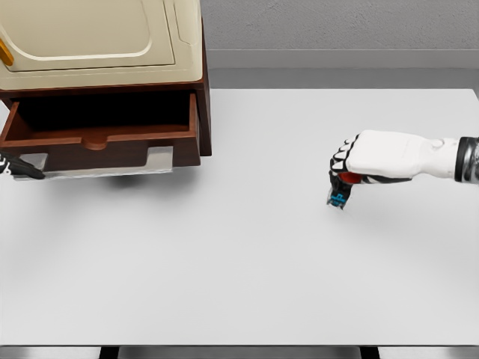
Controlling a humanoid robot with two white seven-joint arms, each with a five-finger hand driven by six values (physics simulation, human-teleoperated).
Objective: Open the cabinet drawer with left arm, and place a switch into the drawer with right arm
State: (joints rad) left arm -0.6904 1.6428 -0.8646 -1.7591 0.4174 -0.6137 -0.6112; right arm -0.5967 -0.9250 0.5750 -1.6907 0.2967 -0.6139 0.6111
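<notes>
Head view: one switch (340, 197), small, dark with blue face and red top, gripped in right hand (358, 166) above worktop (247, 262). One drawer (101, 136) pulled out. Left hand (16, 167) at left edge, fingers unreadable.

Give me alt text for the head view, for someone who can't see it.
The white right hand grips a small blue-and-black switch above the white table. At upper left, the brown wooden cabinet's drawer stands open.
</notes>
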